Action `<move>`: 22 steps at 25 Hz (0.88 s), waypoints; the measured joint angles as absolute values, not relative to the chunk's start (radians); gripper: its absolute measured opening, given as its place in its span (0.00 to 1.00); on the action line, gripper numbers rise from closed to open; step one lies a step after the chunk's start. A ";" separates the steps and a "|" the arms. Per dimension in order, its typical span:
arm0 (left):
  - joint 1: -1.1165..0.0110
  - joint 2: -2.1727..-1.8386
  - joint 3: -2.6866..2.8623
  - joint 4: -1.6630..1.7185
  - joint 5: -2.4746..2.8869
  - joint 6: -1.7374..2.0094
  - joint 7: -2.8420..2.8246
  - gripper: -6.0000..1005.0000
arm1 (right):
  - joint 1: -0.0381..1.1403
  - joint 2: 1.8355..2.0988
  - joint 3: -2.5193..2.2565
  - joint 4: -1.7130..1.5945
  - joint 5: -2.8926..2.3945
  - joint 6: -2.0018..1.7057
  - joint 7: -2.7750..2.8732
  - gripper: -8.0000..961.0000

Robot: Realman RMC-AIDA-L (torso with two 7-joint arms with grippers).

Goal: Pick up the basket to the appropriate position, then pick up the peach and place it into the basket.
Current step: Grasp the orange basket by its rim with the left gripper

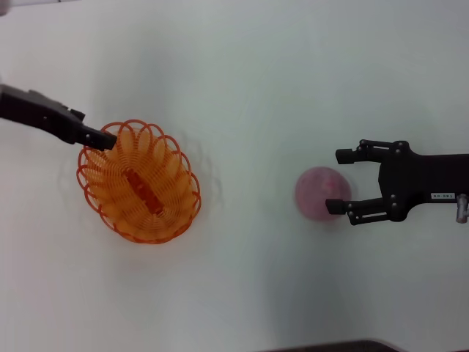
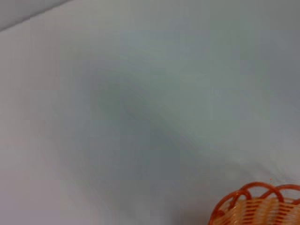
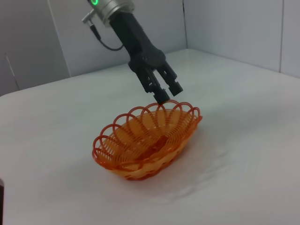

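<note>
The orange openwork basket [image 1: 139,183] sits on the white table at the left; it also shows in the right wrist view [image 3: 147,140] and as a bit of rim in the left wrist view [image 2: 255,206]. My left gripper [image 1: 108,139] is at the basket's far-left rim, its fingers well apart just over the rim loops, as the right wrist view [image 3: 168,93] shows. The pink peach [image 1: 321,193] lies on the table at the right. My right gripper [image 1: 337,181] is open, one finger above the peach's near right part and the other beyond its far edge, not closed on it.
The white table [image 1: 242,81] spreads around both things, with bare surface between the basket and the peach. Grey walls [image 3: 225,28] stand behind the table in the right wrist view. The table's near edge shows at the bottom right of the head view.
</note>
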State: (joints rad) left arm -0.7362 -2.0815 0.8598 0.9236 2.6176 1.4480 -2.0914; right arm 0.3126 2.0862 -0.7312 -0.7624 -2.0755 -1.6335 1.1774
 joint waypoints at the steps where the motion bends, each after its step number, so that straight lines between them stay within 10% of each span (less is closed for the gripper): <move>1: -0.752 -2.085 0.871 0.922 2.637 1.448 -2.095 0.68 | 0.314 2.086 -0.731 -0.762 -2.075 -1.633 1.178 0.96; 22: -0.844 -2.114 1.011 0.794 2.746 1.331 -2.116 0.65 | 0.325 2.086 -0.733 -0.760 -2.075 -1.634 1.178 0.96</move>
State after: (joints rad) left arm -0.8444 -2.1139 1.0105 0.7943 2.7459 1.3313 -2.1156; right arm 0.3253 2.0863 -0.7333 -0.7596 -2.0754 -1.6337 1.1781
